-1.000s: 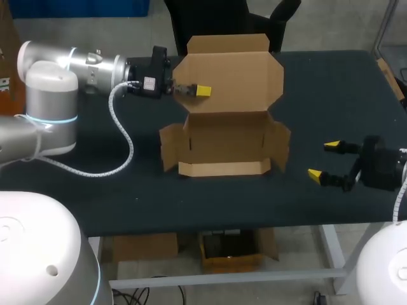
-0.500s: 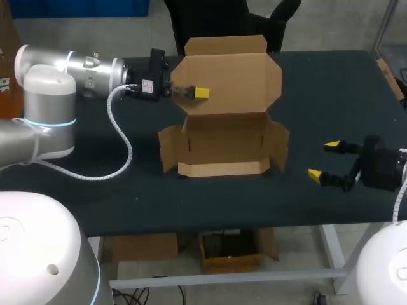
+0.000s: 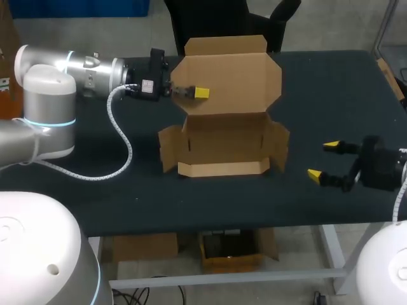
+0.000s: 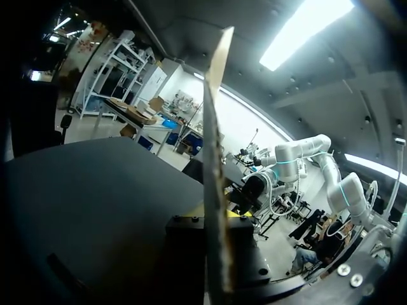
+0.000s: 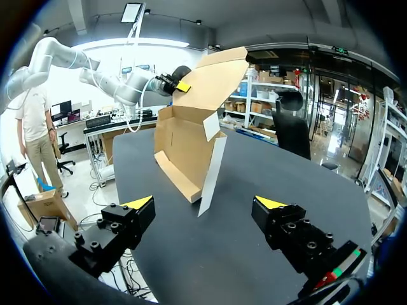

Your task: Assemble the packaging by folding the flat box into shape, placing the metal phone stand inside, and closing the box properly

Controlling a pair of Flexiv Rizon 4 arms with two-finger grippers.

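Note:
A brown cardboard box [image 3: 224,143] stands at the table's middle, its side flaps splayed out and its lid [image 3: 229,79] raised. My left gripper [image 3: 197,93] is shut on the lid's left edge. In the left wrist view the lid [image 4: 214,159] shows edge-on between the left gripper's [image 4: 216,219] fingers. My right gripper [image 3: 323,160] hangs open and empty to the right of the box, near the table's front edge. From the right wrist, the box [image 5: 184,143] stands ahead of the open right gripper [image 5: 205,203], with the left gripper [image 5: 180,84] on the lid. No phone stand is in view.
The dark table top [image 3: 95,184] stretches left and right of the box. A white side flap [image 5: 212,175] of the box leans out toward my right gripper.
My left gripper has drawn slightly to the left with the lid edge in it. The right arm has not moved.

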